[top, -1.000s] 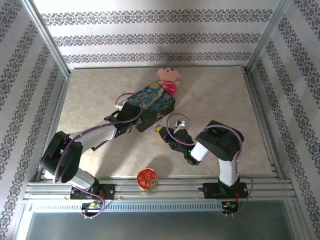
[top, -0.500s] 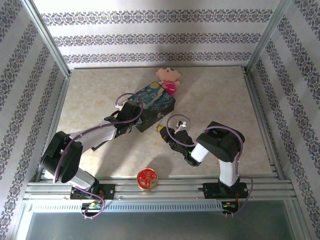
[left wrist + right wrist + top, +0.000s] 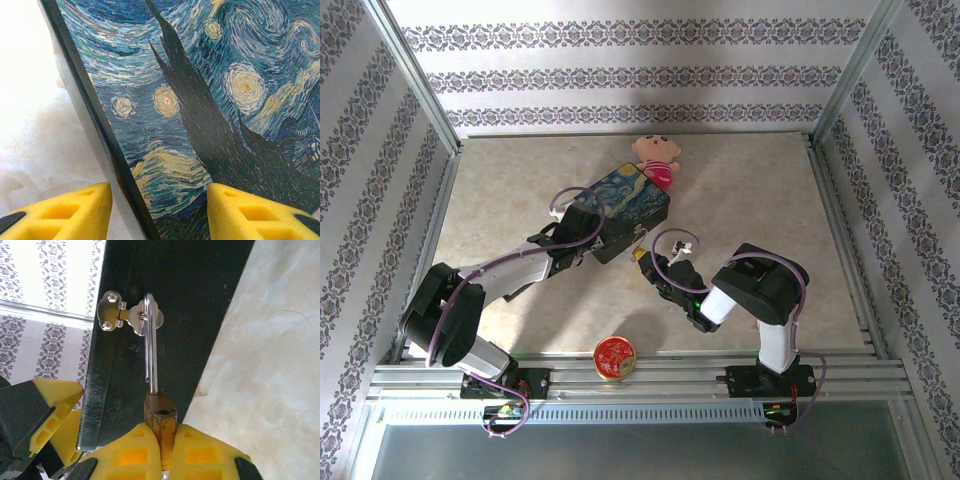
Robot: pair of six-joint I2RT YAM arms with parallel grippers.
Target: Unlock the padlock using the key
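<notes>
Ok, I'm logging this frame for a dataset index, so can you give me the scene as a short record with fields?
padlock: brass body, shackle threaded through the hasp on the dark side of the blue painted box
lock state: cannot tell
right pincer: shut on the padlock body
left pincer: open, pads either side of the box lid's edge
doll: at the box's far corner
red tin: near table edge, between the arm bases

Bright even overhead light, soft shadows, left wrist view's table overexposed, close foreground slightly soft
</notes>
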